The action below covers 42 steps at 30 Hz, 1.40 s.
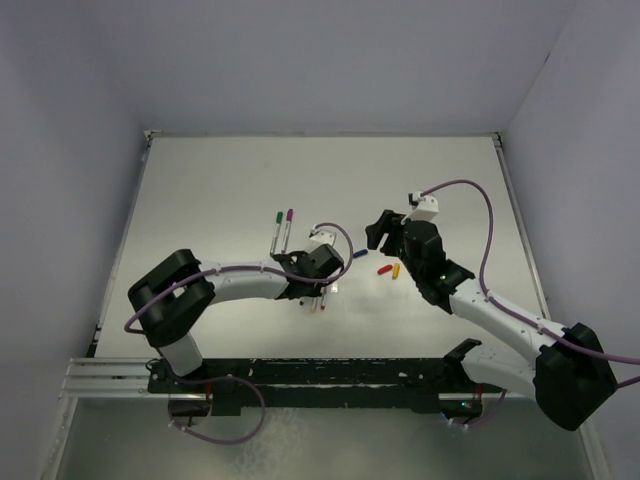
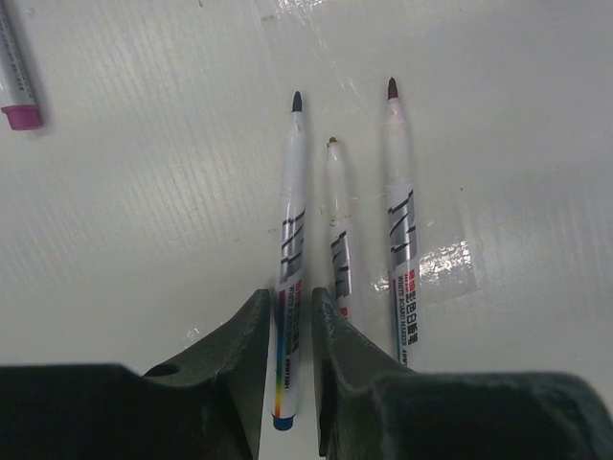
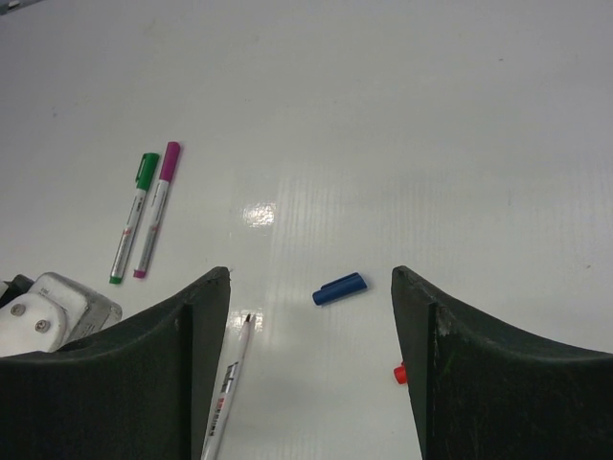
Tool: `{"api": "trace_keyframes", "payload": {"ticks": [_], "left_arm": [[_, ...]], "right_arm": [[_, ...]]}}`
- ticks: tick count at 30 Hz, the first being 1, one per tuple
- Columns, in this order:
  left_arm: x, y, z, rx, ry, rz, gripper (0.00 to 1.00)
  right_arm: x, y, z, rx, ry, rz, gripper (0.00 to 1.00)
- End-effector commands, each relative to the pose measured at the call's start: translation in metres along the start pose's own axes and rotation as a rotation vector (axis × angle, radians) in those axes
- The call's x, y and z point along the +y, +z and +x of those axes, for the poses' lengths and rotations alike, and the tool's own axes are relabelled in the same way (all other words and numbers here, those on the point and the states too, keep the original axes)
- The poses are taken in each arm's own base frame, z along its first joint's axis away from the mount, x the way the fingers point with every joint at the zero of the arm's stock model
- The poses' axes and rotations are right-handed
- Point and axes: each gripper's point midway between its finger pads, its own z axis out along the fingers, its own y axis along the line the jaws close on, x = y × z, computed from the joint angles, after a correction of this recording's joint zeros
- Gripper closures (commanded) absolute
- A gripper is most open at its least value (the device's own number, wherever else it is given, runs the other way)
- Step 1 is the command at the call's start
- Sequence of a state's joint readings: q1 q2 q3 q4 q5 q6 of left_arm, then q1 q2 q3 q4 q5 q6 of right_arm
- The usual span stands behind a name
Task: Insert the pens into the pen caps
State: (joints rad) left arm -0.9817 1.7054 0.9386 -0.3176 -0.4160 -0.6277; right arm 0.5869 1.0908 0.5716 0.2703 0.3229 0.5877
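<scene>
A: What is the left gripper [image 2: 290, 299] doing?
B: Its fingers [image 2: 239, 340] hug the thin white pen with the blue tip [image 2: 292, 192], near the middle of the table [image 1: 200, 180]. Pinched yet? I cannot tell.
A: And the right gripper [image 3: 311, 276]?
B: Fingers wide apart over the small blue plastic cap [image 3: 339, 288]. Next, I think: lift, then line them up.

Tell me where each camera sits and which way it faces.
Top external: above and behind the bases, looking down on the table; left arm and right arm show whole.
Left wrist: on the left arm, looking down along the left gripper, whose jaws flank the blue-tipped pen.
Right wrist: on the right arm, looking forward and down through the open right gripper at the blue cap.
Shared: top and right wrist both show the blue cap; all three show the purple-capped pen.
</scene>
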Motion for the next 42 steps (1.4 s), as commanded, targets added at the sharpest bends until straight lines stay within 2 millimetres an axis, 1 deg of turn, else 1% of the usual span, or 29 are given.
{"api": "trace_keyframes", "payload": {"ticks": [1, 8, 13, 17, 19, 20, 22, 24, 27, 29, 33, 36, 39, 42], "left_arm": [[0.016, -0.004, 0.031, 0.090, 0.018, -0.038, 0.75], [0.023, -0.003, 0.046, 0.123, 0.007, -0.052, 0.79], [0.020, 0.001, 0.054, 0.139, 0.001, -0.032, 0.99], [0.022, 0.003, 0.056, 0.142, 0.000, -0.043, 1.00], [0.023, 0.003, 0.055, 0.130, -0.006, -0.043, 1.00], [0.024, 0.003, 0.054, 0.124, -0.009, -0.042, 1.00], [0.026, 0.000, 0.049, 0.098, -0.019, -0.040, 1.00], [0.029, -0.006, 0.041, 0.066, -0.027, -0.040, 1.00], [0.033, -0.020, 0.022, -0.009, -0.040, -0.029, 1.00], [0.038, -0.029, 0.012, -0.052, -0.050, -0.037, 1.00], [0.044, -0.047, -0.005, -0.124, -0.070, -0.032, 1.00], [0.045, -0.061, -0.017, -0.186, -0.090, 0.004, 1.00], [0.046, -0.075, -0.028, -0.250, -0.092, 0.047, 1.00], [0.053, -0.084, -0.031, -0.279, -0.094, 0.038, 1.00]], "right_arm": [[0.009, -0.003, -0.018, -0.042, 0.027, -0.021, 0.30], [0.008, -0.002, -0.013, -0.019, 0.020, -0.016, 0.30], [0.005, 0.001, -0.007, 0.015, 0.029, 0.011, 0.30], [-0.001, 0.005, 0.007, 0.084, 0.051, 0.067, 0.31], [-0.011, 0.006, 0.018, 0.135, 0.061, 0.135, 0.33], [-0.014, 0.009, 0.016, 0.129, 0.055, 0.164, 0.34], [-0.008, 0.015, 0.023, 0.165, 0.051, 0.140, 0.36], [-0.002, 0.020, 0.033, 0.199, 0.061, 0.114, 0.41], [0.003, 0.028, 0.045, 0.236, 0.073, 0.099, 0.50], [0.005, 0.032, 0.051, 0.255, 0.071, 0.099, 0.53], [0.009, 0.040, 0.065, 0.301, 0.075, 0.104, 0.54], [0.010, 0.045, 0.077, 0.334, 0.089, 0.101, 0.54], [0.010, 0.050, 0.084, 0.351, 0.102, 0.106, 0.53], [0.009, 0.054, 0.089, 0.365, 0.101, 0.121, 0.53]]}}
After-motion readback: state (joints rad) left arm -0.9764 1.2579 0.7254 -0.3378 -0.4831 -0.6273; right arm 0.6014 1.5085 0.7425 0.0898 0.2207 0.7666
